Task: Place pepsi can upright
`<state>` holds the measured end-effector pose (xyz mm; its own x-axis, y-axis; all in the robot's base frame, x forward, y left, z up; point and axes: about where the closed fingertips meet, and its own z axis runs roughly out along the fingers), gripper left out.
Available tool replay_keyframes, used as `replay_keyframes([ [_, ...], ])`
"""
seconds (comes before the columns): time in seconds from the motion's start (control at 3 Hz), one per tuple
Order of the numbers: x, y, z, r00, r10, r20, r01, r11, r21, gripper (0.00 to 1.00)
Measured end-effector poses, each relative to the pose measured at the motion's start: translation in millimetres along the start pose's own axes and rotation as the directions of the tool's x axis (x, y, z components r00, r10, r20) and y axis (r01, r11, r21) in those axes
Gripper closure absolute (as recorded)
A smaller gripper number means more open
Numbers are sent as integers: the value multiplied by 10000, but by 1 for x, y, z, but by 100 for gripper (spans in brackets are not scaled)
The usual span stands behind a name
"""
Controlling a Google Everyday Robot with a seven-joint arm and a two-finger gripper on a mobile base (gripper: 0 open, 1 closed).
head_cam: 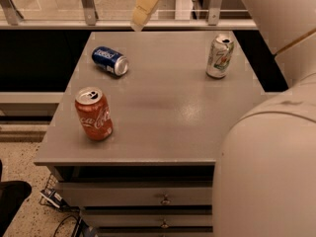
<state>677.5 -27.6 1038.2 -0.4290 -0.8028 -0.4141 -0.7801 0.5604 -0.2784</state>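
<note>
The pepsi can (109, 60) is dark blue with white lettering. It lies on its side at the back left of the grey table top (168, 107), silver end facing front right. My gripper (142, 8) is cream-coloured and hangs above the table's back edge, behind and to the right of the pepsi can and apart from it. It holds nothing that I can see.
A red Coca-Cola can (94, 113) stands upright near the front left edge. A white and green 7up can (219, 56) stands upright at the back right. My arm (276, 132) fills the right side. A railing runs behind the table, and drawers sit below it.
</note>
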Motion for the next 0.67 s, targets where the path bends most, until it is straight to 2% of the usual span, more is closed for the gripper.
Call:
replay_keyframes([
  [0.33, -24, 18, 17, 9998, -125, 125, 122, 9997, 201, 0],
  [0.67, -41, 42, 39, 9989, -461, 125, 460, 9989, 96, 0],
])
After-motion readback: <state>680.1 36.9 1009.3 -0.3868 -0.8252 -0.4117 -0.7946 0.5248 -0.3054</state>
